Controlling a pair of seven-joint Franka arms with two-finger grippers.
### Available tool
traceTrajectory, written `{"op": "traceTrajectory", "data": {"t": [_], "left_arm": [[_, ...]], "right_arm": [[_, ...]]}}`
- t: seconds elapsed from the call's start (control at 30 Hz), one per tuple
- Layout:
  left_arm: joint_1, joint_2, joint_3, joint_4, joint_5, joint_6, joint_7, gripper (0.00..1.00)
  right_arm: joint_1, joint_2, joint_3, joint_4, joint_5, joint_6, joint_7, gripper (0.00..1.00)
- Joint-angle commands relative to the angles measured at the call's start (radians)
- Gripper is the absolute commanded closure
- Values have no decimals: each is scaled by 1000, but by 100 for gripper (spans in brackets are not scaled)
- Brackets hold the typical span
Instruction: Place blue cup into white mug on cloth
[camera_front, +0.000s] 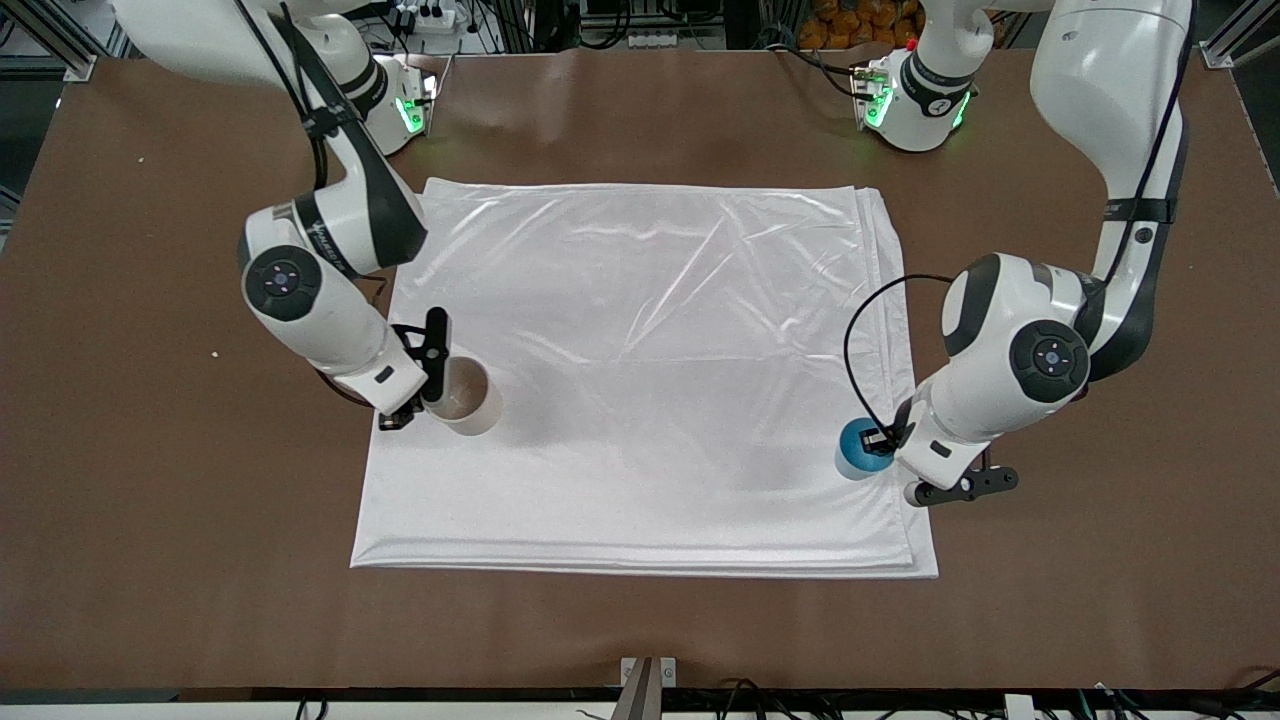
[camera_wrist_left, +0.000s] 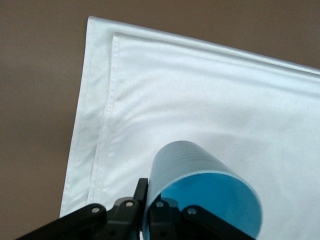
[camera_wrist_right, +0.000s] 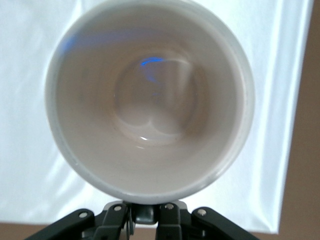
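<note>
A large, shiny white fabric cloth (camera_front: 640, 370), folded in layers and slightly wrinkled, is lying flat across the middle of the brown bench (camera_front: 150, 500).

Right hand (camera_front: 432, 385): it is reaching down over the edge of the cloth toward the right arm's end of the bench, and its fingers are clamping together on the rim of the off-white, cream-lined mug (camera_front: 465, 396). In the right wrist view the mug (camera_wrist_right: 150, 100) is filling most of the picture, mouth toward the camera, with the hand's black fingers (camera_wrist_right: 145, 212) closing on the wall at its rim (the mug's handle is not showing in any view). Whether the mug's base is touching the cloth or is clear of it cannot be told.

Left hand (camera_front: 885, 440): it is reaching down over the corner of the cloth toward the left arm's end of the bench, on the side nearer the front camera, and its fingers are pinching the rim of the small, handleless, light blue tapered cup (camera_front: 858, 448). In the left wrist view the cup (camera_wrist_left: 200, 185) is appearing tilted, its brighter blue inside facing the camera, with the folded cloth edges (camera_wrist_left: 100, 125) lying beneath it.

The cup and the mug are being held well apart, at the two ends of the cloth.
</note>
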Motion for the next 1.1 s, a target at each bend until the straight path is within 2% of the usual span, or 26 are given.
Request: {"op": "traceTrajectory", "data": {"t": [0.0,0.43,0.77,1.07], "left_arm": [[-34,-24,7,-17,-4,-10,-71,100],[-113,-32,6,-15,-4,-25,-197,100],[-199,-33,7,-15,-10,-24,-305,100],[-271,-32,7,-15,-10,-24,-383,100]], "right_arm": [[66,107,-5,99,0,-15,64,100],[216,203,-11,135,-18,2,200,100],[285,229,-14,129,-20,51,243,100],[313,253,-19,123,-72,87,321,100]]}}
